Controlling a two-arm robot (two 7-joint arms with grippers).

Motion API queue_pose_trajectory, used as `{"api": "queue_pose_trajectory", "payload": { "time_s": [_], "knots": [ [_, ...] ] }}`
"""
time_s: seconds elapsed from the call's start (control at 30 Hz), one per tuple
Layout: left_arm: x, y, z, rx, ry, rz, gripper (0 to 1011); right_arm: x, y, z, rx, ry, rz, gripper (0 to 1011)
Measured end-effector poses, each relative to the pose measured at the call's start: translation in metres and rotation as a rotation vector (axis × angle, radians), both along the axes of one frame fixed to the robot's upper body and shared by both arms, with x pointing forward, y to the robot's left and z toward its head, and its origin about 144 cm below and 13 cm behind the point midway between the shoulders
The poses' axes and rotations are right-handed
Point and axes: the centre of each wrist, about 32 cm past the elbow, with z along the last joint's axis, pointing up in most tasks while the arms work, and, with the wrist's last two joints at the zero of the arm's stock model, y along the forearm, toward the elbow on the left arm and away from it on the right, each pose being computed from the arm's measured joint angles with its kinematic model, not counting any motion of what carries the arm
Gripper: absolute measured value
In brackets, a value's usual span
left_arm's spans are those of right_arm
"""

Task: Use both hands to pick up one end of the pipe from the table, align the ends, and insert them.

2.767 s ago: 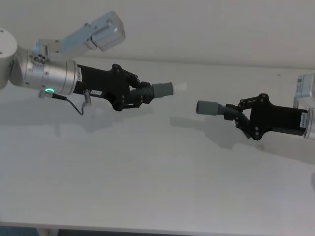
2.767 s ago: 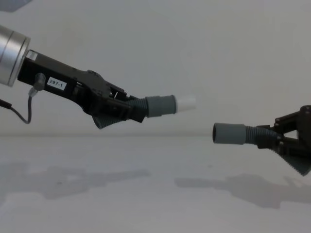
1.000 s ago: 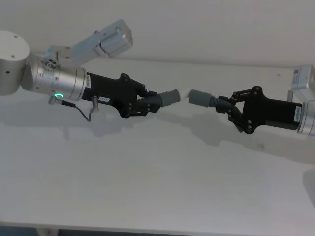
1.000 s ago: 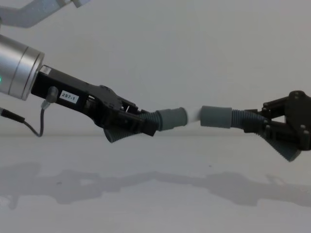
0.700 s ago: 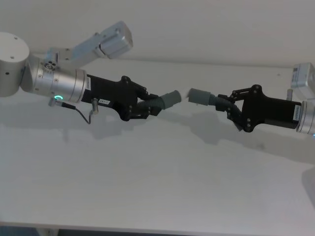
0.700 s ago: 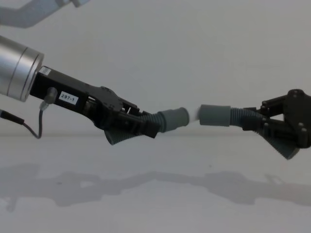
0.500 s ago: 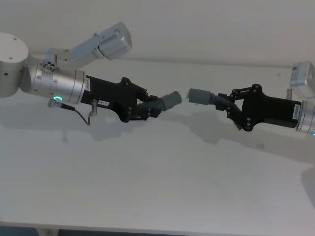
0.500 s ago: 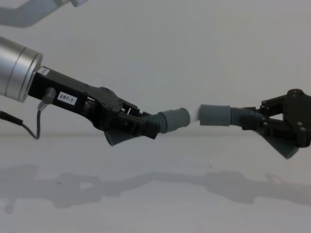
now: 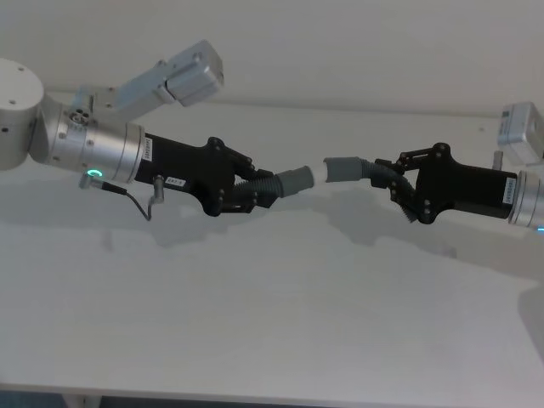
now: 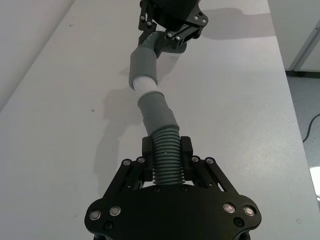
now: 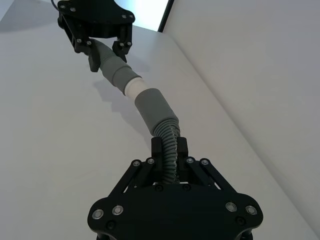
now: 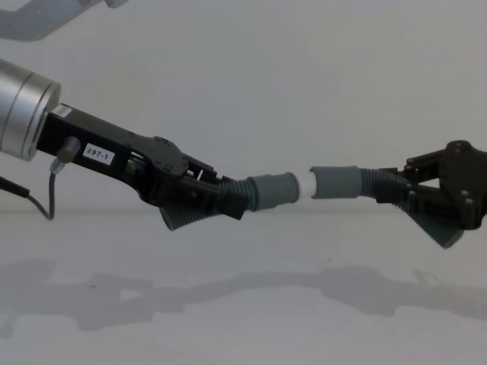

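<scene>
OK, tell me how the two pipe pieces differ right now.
The left piece ends in a white tip; the right piece ends in a plain grey cuff. The left piece tilts upward toward the joint; the right lies nearly level. Both are ribbed grey hose, each held above the table by its gripper, left and right.

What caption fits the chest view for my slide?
Left gripper and right gripper hold pipe halves, white tip meeting the opposite cuff.

two grippers point(image 9: 255, 191) point(image 9: 399, 189), two hose pieces point(image 9: 285, 182) point(image 9: 353, 169), one table point(image 9: 272, 323)
</scene>
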Motion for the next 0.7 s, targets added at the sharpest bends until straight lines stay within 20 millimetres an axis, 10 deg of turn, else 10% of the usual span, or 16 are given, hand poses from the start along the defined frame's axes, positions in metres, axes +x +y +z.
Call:
{"api": "queue_pose_trajectory", "payload": {
  "time_s": [0.7],
  "knots": [
    [-0.0009,0.0026,-0.0003,0.004,-0.005,0.029,308,0.0034,0.001,-0.0003,0.014,0.003,0.016,160]
  ]
}}
